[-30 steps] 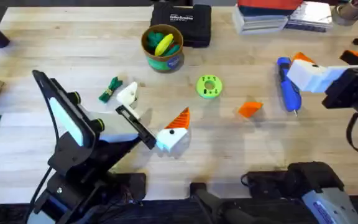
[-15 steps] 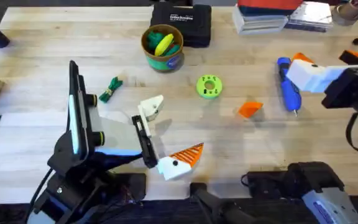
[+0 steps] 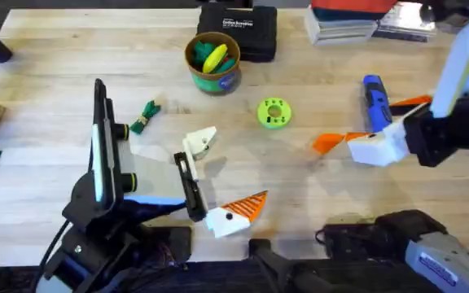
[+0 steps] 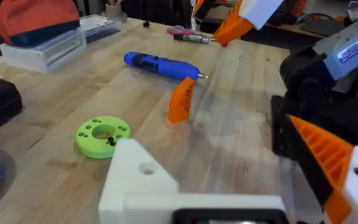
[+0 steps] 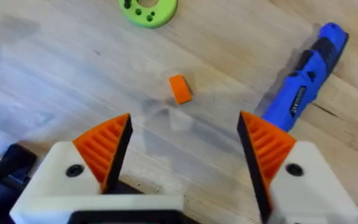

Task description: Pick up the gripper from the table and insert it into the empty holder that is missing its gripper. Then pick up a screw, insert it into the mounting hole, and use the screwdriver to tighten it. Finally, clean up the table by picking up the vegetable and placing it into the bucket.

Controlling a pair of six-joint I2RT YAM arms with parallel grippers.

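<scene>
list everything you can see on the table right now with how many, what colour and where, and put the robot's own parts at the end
Orange ribbed plastic wedge finger: one, orange, table right of centre, under the right end effector.
Blue pen-shaped electric screwdriver: one, blue, right side.
Green ring-shaped disc: one, bright green, centre.
Green leafy toy vegetable: one, dark and light green, left of centre.
Round can bucket: one, yellow-green rim, blue-green band, top centre, yellow and green pieces inside.
Black rectangular case: one, black, behind the bucket.
Light wooden table: one, pale.
Left end effector: white; one mount bears an orange finger, the other, the bare white holder, has none.
Right end effector: white with two orange fingers, open above the wedge.
</scene>
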